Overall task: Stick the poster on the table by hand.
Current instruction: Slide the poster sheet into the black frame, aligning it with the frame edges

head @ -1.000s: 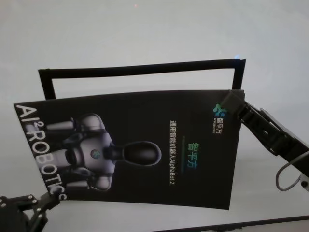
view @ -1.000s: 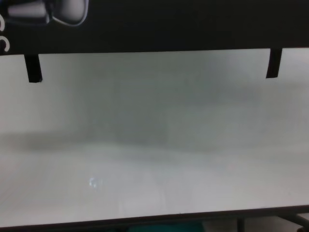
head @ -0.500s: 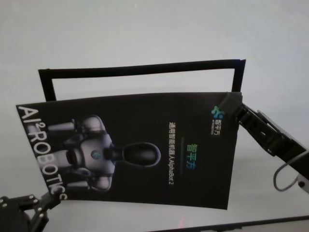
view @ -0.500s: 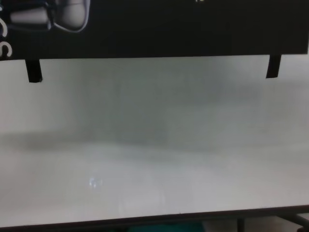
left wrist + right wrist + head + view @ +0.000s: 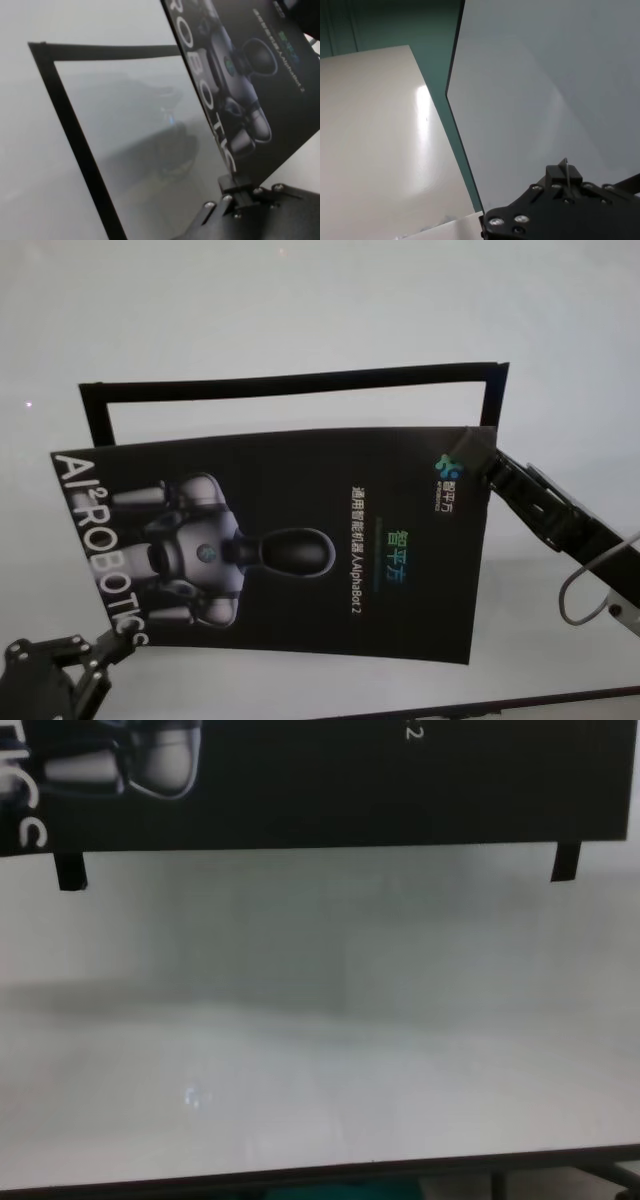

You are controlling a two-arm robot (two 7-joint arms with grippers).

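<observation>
So the poster is held up over the worktop, each tool, left and right, pinching a corner; it is not stuck down yet.

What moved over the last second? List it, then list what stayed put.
The large black rectangular poster with the grey-white robot image shifted toward the robot's right and sank lower in the chest view, its lettered left edge moving inward. The left end effector and right end effector moved with it, each still gripping its corner. The black tape outline and the white matte table stayed put.
</observation>
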